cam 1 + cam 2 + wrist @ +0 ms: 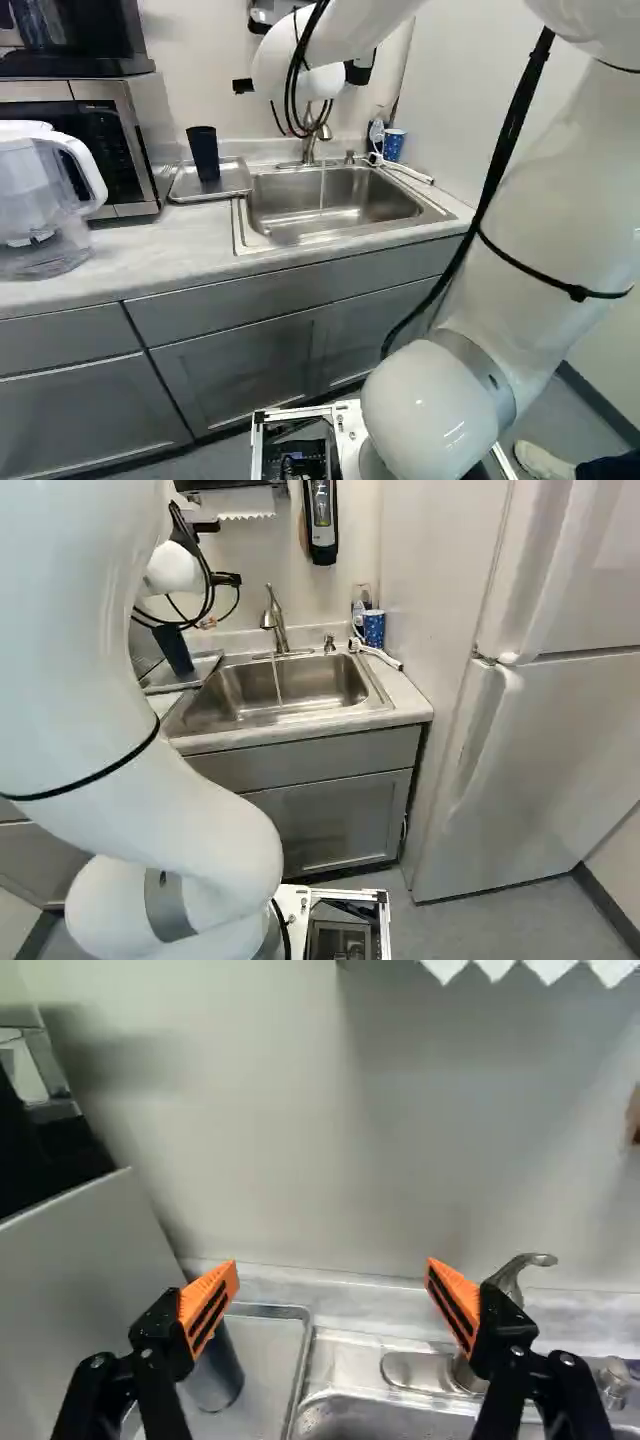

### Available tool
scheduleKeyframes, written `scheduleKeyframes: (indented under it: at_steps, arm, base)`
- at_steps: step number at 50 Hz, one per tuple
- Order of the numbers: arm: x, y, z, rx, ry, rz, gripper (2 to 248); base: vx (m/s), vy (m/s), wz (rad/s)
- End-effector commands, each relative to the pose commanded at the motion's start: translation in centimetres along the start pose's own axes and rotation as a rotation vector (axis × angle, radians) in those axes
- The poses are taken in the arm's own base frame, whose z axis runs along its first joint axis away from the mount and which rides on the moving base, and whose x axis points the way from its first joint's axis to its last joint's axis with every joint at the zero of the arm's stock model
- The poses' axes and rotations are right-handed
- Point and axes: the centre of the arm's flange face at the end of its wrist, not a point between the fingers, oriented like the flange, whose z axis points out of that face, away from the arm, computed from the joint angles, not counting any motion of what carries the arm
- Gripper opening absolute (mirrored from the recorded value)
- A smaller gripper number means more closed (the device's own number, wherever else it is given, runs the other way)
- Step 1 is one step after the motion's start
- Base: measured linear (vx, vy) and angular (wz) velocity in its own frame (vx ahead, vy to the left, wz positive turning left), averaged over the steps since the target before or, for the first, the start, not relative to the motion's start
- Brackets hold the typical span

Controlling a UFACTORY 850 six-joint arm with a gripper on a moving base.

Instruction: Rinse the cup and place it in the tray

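Open and empty, the end effector (pixel 332 1272) hangs high near the back wall, with its two fingers wide apart. The tall dark plastic cup (pixel 203 153) looks upright in the flat silver metal tray (pixel 237 178), which sits on the pale grey counter (pixel 150 262) beside the shiny metal sink (pixel 375 198). A thin line of water (pixel 277 683) runs from the silver metal tap (pixel 276 620).

I think the cup is home now, but I can't tell if it is wet. If it is rinsed, the job left is to get away nicely and stop the water. One finger is in front of the cup in the wrist view, and the other is in front of part of the tap. So back straight out first, away from the wall, and don't swing sideways. A swing could tip the cup or bang the tap. Watch out for the silver microwave (pixel 147 140) next to the tray too.

Then come to the tap's little handle (pixel 520 1263) slowly, and push it softly just until the water stops. Leave the blue cup with white spots (pixel 374 628) alone.
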Motion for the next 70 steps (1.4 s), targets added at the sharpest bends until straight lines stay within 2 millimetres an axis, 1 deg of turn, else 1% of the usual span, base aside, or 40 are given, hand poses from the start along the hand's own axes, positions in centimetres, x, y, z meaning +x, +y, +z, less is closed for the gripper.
scheduleKeyframes:
  at_steps: [22,40,61,70]
  arm:
    - [2.3,3.2,1.8,-0.061,-0.009,0.008,247]
    - [4.3,4.8,4.4,-0.086,-0.015,0.012,247]
    - [4.3,6.2,8.3,-0.104,-0.049,0.016,247]
    - [4.1,6.3,8.6,-0.108,-0.071,0.017,247]
  base:
    - [0.000,0.000,0.000]
    - [0.000,0.000,0.000]
    - [0.000,0.000,0.000]
    - [0.000,0.000,0.000]
